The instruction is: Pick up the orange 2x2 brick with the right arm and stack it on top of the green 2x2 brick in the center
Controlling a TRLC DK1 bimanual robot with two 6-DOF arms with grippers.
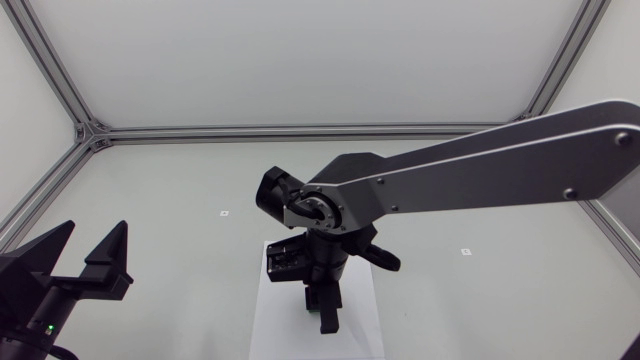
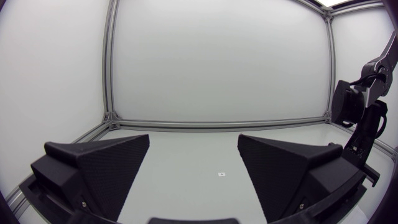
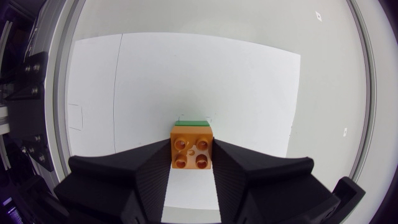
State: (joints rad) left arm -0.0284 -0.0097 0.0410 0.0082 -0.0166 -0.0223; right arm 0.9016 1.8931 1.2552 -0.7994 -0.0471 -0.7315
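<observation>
over the middle of the white sheet [image 3: 186,74], the right gripper [image 3: 191,152] is clamped on the orange brick [image 3: 193,147], one broad finger pressed to each side, studs facing up. the green brick [image 3: 199,122] shows only as a thin strip just past the orange one's far edge, so it seems to lie underneath and perhaps a touch ahead. whether the two bricks touch yet, i cannot tell. from above, both are hidden under the right arm [image 1: 480,165].

the risk, as i judge it, is alignment. if the orange brick goes down slightly off, its edge could catch on the green studs and sit tilted, or shove the green brick along the smooth paper. letting go before the studs bite could leave it loose, and pulling away at an angle could drag it off.

the left gripper [image 1: 95,232] rests well apart near the corner of the table [image 1: 180,200], fingers spread with nothing between them. the table is pale grey and matte, with two small markers [image 1: 224,213] on it, closed in by white panels [image 1: 300,60] and metal frame rails [image 1: 300,130].
</observation>
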